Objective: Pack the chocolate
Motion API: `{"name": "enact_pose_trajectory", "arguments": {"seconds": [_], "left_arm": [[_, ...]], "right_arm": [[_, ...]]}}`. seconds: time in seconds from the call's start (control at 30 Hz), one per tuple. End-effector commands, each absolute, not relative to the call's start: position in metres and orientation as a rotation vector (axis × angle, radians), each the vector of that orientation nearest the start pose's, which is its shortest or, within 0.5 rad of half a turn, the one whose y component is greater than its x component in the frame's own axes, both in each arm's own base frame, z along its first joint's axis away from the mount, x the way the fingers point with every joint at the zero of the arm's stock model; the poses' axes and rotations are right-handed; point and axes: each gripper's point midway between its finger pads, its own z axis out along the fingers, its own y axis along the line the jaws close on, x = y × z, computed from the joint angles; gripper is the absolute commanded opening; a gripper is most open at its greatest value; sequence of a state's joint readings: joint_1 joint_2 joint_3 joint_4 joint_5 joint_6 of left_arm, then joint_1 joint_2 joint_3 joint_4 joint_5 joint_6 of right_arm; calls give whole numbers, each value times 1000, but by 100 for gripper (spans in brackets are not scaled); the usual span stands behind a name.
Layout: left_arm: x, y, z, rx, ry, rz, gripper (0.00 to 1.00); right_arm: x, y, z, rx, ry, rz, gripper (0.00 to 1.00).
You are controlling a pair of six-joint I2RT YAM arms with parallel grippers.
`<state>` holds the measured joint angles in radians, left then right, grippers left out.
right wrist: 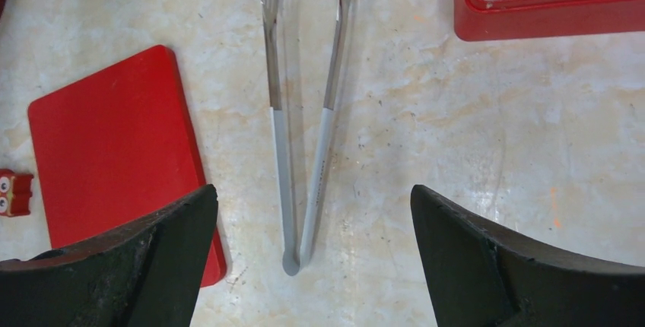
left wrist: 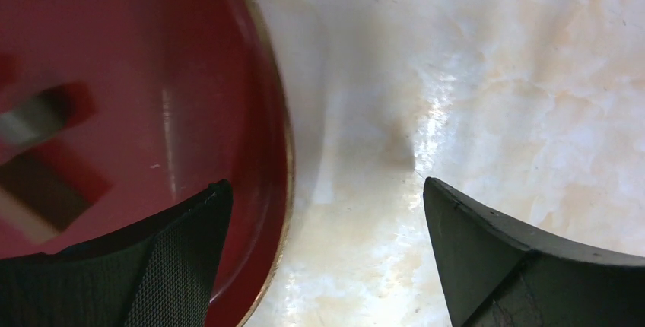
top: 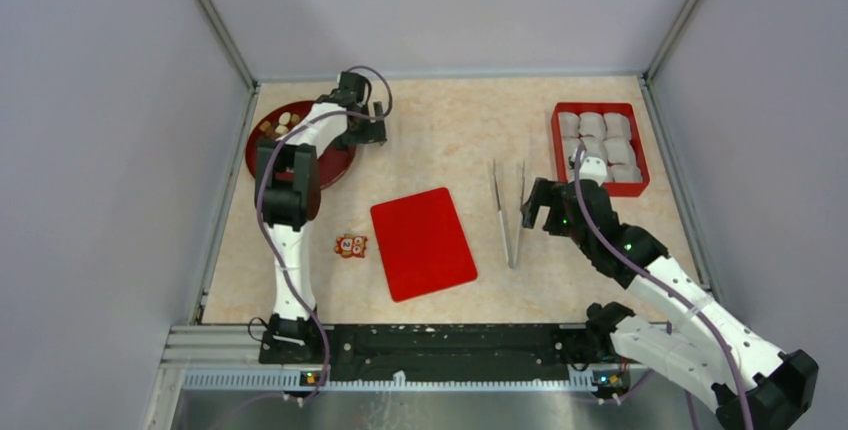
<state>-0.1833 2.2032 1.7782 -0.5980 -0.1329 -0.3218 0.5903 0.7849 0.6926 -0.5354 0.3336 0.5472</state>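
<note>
The chocolate (top: pixel 281 123), small brown, tan and white chunks, lies at the far left of a dark red round plate (top: pixel 336 167). My left gripper (top: pixel 370 133) is open and empty, low at the plate's right edge. In the left wrist view its jaws (left wrist: pixel 327 194) straddle the plate's rim (left wrist: pixel 280 144), one finger over the plate and one over the table. My right gripper (top: pixel 537 212) is open and empty above metal tongs (top: pixel 509 212). In the right wrist view the gripper (right wrist: pixel 314 199) frames the tongs' (right wrist: pixel 306 133) hinge end.
A red box (top: pixel 640 140) holding several white paper cups (top: pixel 598 140) stands at the back right; its corner shows in the right wrist view (right wrist: pixel 548 19). A flat red lid (top: pixel 422 242) lies mid-table, and it also shows in the right wrist view (right wrist: pixel 114 144). A small red-orange packet (top: pixel 351 246) lies to its left.
</note>
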Motion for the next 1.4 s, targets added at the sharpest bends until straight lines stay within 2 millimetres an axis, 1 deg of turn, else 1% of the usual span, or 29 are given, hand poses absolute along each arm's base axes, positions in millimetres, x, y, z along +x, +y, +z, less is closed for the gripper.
{"name": "enact_pose_trajectory", "arguments": {"seconds": [0.0, 0.07, 0.13, 0.23, 0.27, 0.3, 0.33, 0.37, 0.43, 0.57, 0.63, 0.7, 0.77, 0.93, 1.07, 1.13, 1.23, 1.37], "left_arm": [[518, -128, 51, -49, 2573, -343, 99], [515, -145, 50, -14, 2577, -455, 99], [512, -158, 51, 14, 2577, -519, 99], [505, -184, 55, 69, 2560, -644, 99], [501, -195, 56, 87, 2552, -692, 99], [494, -211, 56, 116, 2548, -747, 99], [490, -220, 57, 139, 2538, -773, 99], [484, -233, 57, 181, 2532, -806, 99], [471, -262, 56, 269, 2525, -823, 99], [455, -306, 56, 356, 2514, -913, 99], [449, -328, 61, 408, 2494, -961, 99], [447, -346, 68, 430, 2471, -1031, 99], [446, -361, 72, 446, 2456, -1088, 99], [440, -395, 84, 511, 2414, -1150, 99], [433, -417, 96, 552, 2384, -1185, 99], [432, -421, 109, 567, 2365, -1181, 99], [430, -416, 130, 589, 2341, -1099, 99], [422, -400, 168, 599, 2286, -1026, 99]], "right_arm": [[236, 100, 160, 198, 2151, 230, 94], [235, 96, 156, 214, 2163, 201, 94], [234, 92, 152, 230, 2178, 170, 94], [233, 91, 151, 217, 2175, 168, 93], [232, 89, 151, 222, 2170, 163, 93], [232, 87, 152, 229, 2164, 160, 93], [231, 86, 152, 237, 2161, 156, 93], [231, 84, 153, 243, 2157, 151, 93], [232, 82, 157, 262, 2142, 149, 93], [233, 83, 160, 276, 2127, 165, 92], [233, 86, 155, 271, 2147, 168, 92], [232, 92, 148, 239, 2182, 179, 90], [232, 96, 137, 232, 2226, 174, 89], [233, 104, 117, 240, 2282, 179, 91], [235, 114, 107, 234, 2296, 219, 91], [236, 117, 102, 230, 2306, 221, 91], [237, 124, 96, 214, 2321, 225, 92], [241, 132, 91, 199, 2322, 251, 92]]}}
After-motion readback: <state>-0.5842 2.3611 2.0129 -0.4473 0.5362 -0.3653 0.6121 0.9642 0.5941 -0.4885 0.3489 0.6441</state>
